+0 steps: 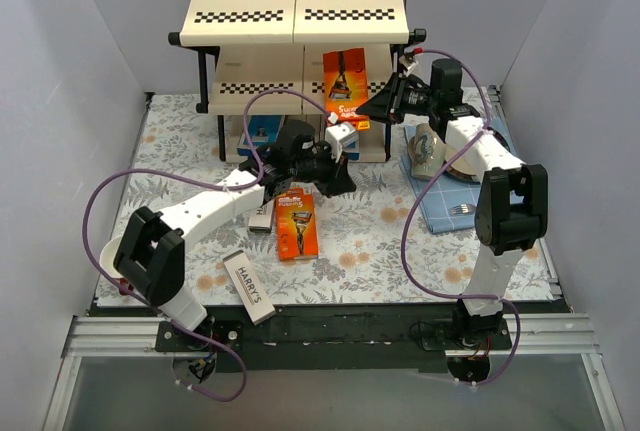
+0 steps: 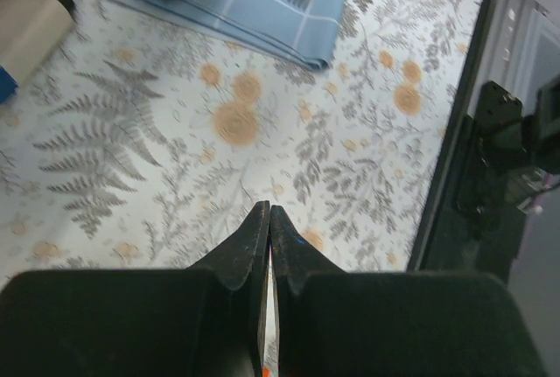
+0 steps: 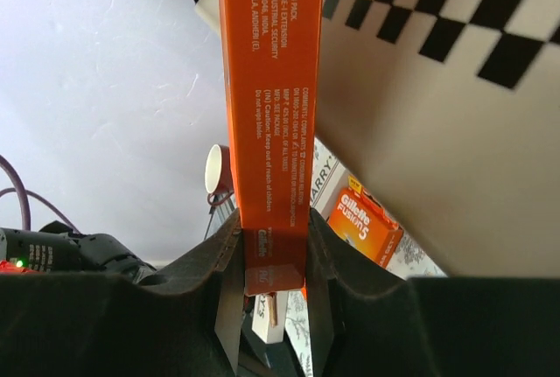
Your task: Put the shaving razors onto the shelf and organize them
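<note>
The shelf [image 1: 250,11] stands at the back centre. My right gripper [image 1: 372,104] is shut on an orange Gillette card [image 1: 345,81] and holds it upright against the middle tier; the card [image 3: 271,88] rises from between the jaws [image 3: 272,219]. My left gripper [image 1: 343,183] is shut with nothing showing in it [image 2: 269,209], well above the table by the shelf's foot. A white camera mount sits on the left wrist. A second orange pack [image 1: 296,223] and a HARRY'S box [image 1: 248,288] lie on the table. A blue-and-white box [image 1: 262,131] sits on the lowest tier.
A blue cloth [image 1: 450,206] at the right carries a beige mug [image 1: 425,146] and a fork [image 1: 462,210]. A small pale pack [image 1: 262,217] lies partly under the left forearm. Purple cables loop over both arms. Grey walls close in on three sides.
</note>
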You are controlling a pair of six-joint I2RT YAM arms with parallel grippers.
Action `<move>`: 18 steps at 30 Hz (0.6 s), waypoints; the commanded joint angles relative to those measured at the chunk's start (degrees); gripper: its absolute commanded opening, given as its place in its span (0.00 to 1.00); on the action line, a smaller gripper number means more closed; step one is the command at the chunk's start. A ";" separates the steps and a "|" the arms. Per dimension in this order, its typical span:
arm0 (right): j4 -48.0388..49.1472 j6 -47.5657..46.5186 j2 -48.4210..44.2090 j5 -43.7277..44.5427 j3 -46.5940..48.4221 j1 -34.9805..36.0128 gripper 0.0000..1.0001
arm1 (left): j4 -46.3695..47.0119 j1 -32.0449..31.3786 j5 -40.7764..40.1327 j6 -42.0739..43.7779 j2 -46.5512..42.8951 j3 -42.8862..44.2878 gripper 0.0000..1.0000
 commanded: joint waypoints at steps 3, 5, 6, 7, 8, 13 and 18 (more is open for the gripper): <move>-1.08 0.17 1.17 4.30 5.72 0.53 0.30 | 4.98 -0.03 -7.77 2.25 4.04 6.79 0.00; -1.00 0.60 0.47 4.82 4.41 0.53 0.38 | 5.85 -0.11 -10.85 3.13 4.57 7.76 0.00; -1.09 1.22 0.12 5.00 3.88 0.53 0.41 | 6.38 -0.03 -12.35 4.09 5.01 7.93 0.00; -1.18 1.31 -0.49 5.09 3.53 0.53 0.43 | 6.82 -0.11 -15.85 4.62 5.27 8.46 0.00; -1.18 1.40 -0.76 5.26 3.09 0.61 0.47 | 7.78 -0.11 -17.53 5.06 5.45 8.72 0.00; -1.88 0.96 -2.43 5.62 2.12 0.35 0.64 | 9.20 -0.03 -21.59 6.38 7.29 10.92 0.00; -3.90 -1.94 -4.18 6.32 1.68 -0.61 0.70 | 9.82 -0.11 -22.03 6.65 9.58 13.73 0.00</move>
